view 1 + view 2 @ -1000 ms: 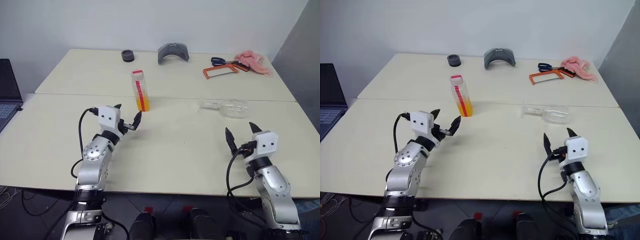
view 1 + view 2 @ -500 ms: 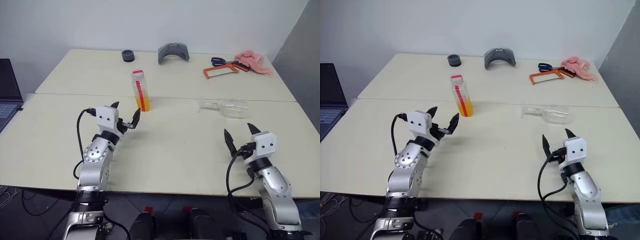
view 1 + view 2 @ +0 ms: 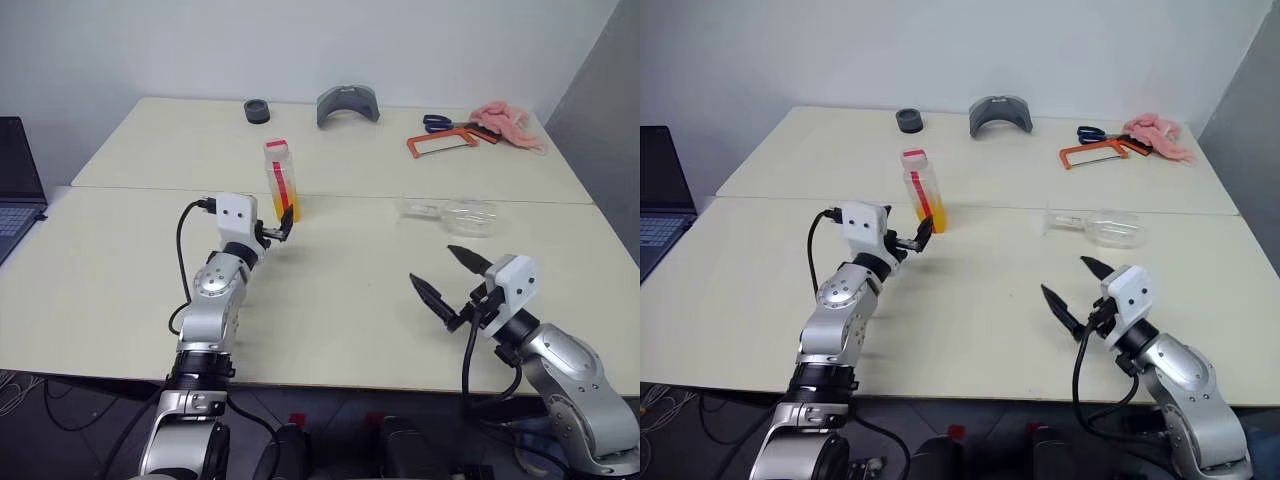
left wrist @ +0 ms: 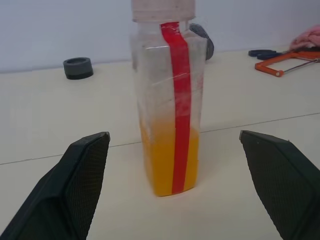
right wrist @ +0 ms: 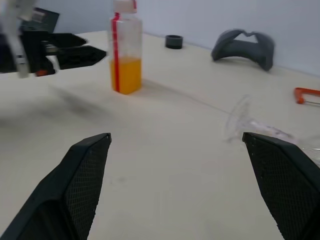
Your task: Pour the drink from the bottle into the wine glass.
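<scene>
**Two open claws, bottle upright, glass lying down**

Two grippers sit over the cream table (image 3: 350,330), and I read both as spread wide with nothing between their fingers. My left gripper (image 3: 276,228) is in the centre-left of the head view, its black fingertips just short of the bottle (image 3: 280,180) and aimed at its lower half. From the left wrist camera the bottle (image 4: 169,100) stands square between the two fingers (image 4: 75,185), not touched by either as far as I can see.

The bottle stands upright, above and left of the frame's centre, near the seam between the two tabletops, with its pale cap on and the red strip running down its face. The drink (image 4: 160,165) fills roughly the bottom third, orange-yellow.

The wine glass (image 3: 455,213) lies on its side in the centre-right of the head view, well apart from the bottle. In the right wrist camera its foot (image 5: 239,117) shows as a faint clear disc; the bowl is hard to make out there.

My right gripper (image 3: 448,283) is in the lower right of the head view, below the glass, fingers wide apart and pointing towards the frame's left, holding nothing.

Along the upper edge of the table I see a small dark ring (image 3: 256,111), a grey curved piece (image 3: 346,105), an orange-framed saw (image 3: 440,143), scissors (image 3: 437,123) and a pink cloth (image 3: 508,123). A laptop (image 3: 15,185) sits at the left edge.
</scene>
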Motion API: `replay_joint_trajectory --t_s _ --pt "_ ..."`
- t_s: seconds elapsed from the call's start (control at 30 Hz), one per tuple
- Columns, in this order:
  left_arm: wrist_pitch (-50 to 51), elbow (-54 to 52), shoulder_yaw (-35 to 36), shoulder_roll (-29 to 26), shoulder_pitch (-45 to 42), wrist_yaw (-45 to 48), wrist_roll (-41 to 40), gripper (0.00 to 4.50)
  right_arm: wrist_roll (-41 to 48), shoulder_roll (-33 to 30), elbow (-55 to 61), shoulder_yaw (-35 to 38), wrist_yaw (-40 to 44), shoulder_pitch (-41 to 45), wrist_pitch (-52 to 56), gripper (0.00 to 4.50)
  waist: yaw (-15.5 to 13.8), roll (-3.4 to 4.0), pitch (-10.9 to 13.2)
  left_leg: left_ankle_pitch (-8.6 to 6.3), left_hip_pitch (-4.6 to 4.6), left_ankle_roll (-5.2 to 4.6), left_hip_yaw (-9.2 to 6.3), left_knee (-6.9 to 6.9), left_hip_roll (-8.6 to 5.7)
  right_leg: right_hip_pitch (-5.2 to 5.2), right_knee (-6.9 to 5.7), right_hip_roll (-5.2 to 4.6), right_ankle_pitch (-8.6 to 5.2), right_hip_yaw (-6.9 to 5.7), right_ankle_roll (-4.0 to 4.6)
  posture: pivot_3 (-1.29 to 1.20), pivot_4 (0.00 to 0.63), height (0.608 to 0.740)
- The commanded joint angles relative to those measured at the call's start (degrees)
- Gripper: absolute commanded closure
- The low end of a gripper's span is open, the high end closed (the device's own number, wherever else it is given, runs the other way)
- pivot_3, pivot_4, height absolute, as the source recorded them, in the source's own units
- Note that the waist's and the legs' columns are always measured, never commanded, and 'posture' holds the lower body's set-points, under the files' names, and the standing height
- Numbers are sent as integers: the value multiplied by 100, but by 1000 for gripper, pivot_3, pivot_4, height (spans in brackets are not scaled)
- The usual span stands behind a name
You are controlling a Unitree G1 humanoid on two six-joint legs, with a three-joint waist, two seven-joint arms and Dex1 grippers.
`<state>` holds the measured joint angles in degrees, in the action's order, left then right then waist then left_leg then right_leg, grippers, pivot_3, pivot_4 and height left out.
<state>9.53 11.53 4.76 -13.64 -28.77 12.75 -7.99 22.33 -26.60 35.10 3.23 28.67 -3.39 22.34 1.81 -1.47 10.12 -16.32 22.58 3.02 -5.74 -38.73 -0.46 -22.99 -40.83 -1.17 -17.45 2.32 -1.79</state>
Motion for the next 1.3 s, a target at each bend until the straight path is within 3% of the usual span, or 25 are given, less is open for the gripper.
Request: replay_joint_trajectory --t_s 0.03,0.27,1.3 --pt "-70 156 34 35 -280 -258 163 36 354 -103 370 90 52 164 311 0 0 0 0 0 0 0 0 0 0 0 0 0 0 0 0 0 150 740" --pt "-261 744 58 129 -729 -668 386 36 482 -178 359 152 14 355 471 0 -7 -3 1 0 3 0 -3 0 -2 0 3 -1 0 -3 0 0 150 740" --pt "-1066 3354 128 317 -2759 -708 381 36 1044 -464 531 21 212 1138 1076 0 -5 -9 5 1 13 1 -1 -3 -5 -6 4 -1 1 -6 -2 0 150 740"
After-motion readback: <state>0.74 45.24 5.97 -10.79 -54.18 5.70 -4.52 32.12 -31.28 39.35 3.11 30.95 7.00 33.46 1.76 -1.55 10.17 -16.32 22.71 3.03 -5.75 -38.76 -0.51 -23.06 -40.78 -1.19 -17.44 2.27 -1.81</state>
